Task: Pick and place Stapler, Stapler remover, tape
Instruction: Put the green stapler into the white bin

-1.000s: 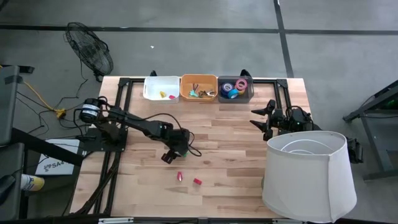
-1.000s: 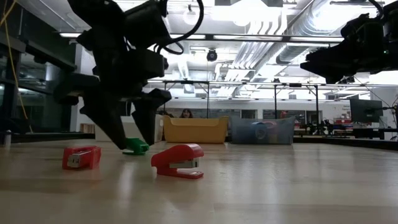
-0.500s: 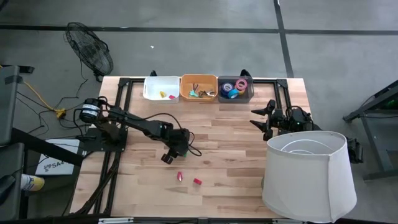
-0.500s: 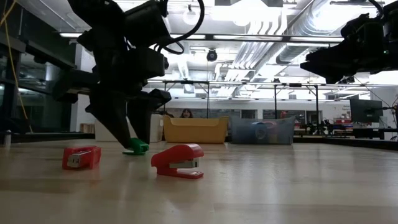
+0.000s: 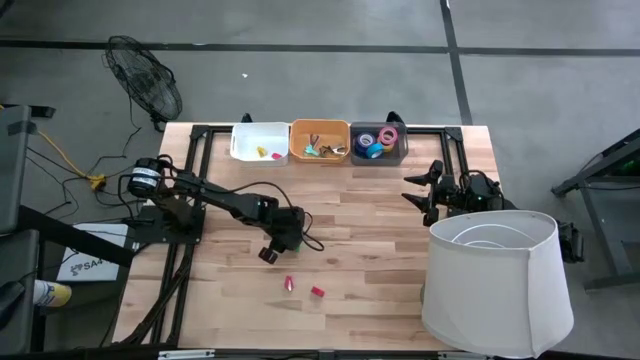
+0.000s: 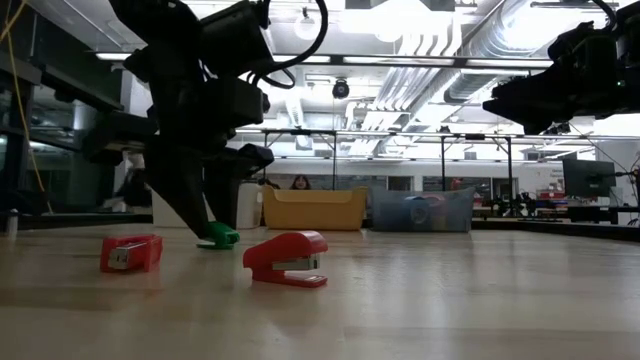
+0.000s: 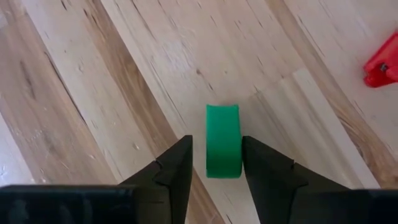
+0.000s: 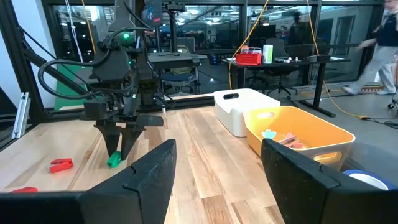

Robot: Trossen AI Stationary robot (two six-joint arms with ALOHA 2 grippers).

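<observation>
A small green stapler [image 7: 224, 140] lies flat on the wood near the table's middle, also visible in the low view [image 6: 218, 236] and the right wrist view [image 8: 114, 160]. My left gripper [image 7: 217, 140] points down over it [image 5: 283, 240], open, with a finger on either side. Two red staplers [image 5: 289, 283] [image 5: 317, 292] lie nearer the near edge. Tape rolls [image 5: 375, 140] sit in the grey bin. My right gripper [image 8: 217, 146] waits open at the table's right far side [image 5: 418, 192]. My left gripper comes at the green stapler from above, its fingers across the narrow body. One finger [image 7: 252, 155] stands right against the stapler's side; whether it touches I cannot tell. The other finger [image 7: 183, 155] is a small gap away. The stapler rests on the table.
A white bin [image 5: 258, 131], an orange bin [image 5: 319, 125] and a grey bin [image 5: 379, 157] stand in a row at the far edge. A large white lampshade [image 5: 495, 280] fills the right near corner. Bare wood lies between the staplers and the bins.
My left gripper's fingers have drawn closer together around the green stapler, step by step, without shifting along the table. The stapler has stayed where it was.
</observation>
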